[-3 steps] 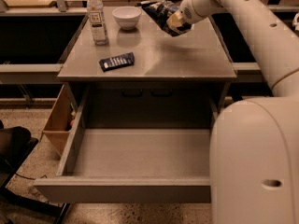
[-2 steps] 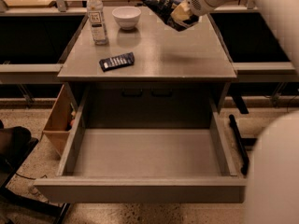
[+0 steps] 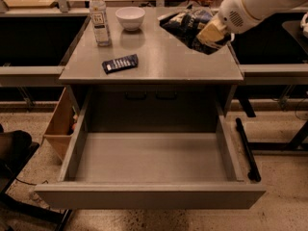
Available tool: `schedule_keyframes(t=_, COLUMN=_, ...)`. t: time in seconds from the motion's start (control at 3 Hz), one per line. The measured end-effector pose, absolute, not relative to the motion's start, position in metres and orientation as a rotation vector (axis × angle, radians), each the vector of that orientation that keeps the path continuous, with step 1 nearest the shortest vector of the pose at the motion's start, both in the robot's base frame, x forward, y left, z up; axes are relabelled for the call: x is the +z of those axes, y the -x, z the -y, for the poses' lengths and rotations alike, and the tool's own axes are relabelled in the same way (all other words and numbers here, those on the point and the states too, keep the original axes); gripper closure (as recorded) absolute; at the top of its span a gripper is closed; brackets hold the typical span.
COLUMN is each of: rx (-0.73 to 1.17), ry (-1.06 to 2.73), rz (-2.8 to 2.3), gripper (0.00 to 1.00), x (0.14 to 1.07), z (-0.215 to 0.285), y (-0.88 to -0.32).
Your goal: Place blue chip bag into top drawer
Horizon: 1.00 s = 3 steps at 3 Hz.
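The blue chip bag [image 3: 188,25] is crinkled dark-blue foil with pale markings. It hangs in the air above the right part of the grey cabinet top [image 3: 159,61], held by my gripper [image 3: 211,32]. The gripper comes in from the upper right on a white arm and is shut on the bag's right end. The top drawer [image 3: 149,196] is pulled fully open below the cabinet top, wide and shallow, with nothing in it. The bag is behind and above the drawer's opening.
On the cabinet top stand a clear water bottle [image 3: 99,17] and a white bowl [image 3: 130,17] at the back left. A flat dark-blue bar packet [image 3: 120,63] lies in front of them. A wooden box [image 3: 61,124] sits left of the drawer.
The arm has drawn back to the upper right, uncovering the drawer's right side. The bag has come slightly forward and higher over the cabinet top, still held.
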<state>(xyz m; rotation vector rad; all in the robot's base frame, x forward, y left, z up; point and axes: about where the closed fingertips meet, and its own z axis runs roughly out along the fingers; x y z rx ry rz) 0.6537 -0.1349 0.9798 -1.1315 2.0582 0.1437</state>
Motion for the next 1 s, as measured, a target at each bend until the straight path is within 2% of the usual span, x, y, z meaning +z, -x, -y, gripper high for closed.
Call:
schedule_keyframes(t=0.67, rx=0.287, ry=1.231, rz=-2.216, gripper=1.00, x=0.882, z=0.207, y=-0.558)
schedule_keyframes(t=1.0, rx=0.352, ry=1.242, rz=-2.255, gripper=1.00, x=0.825, z=0.240, y=-0.530)
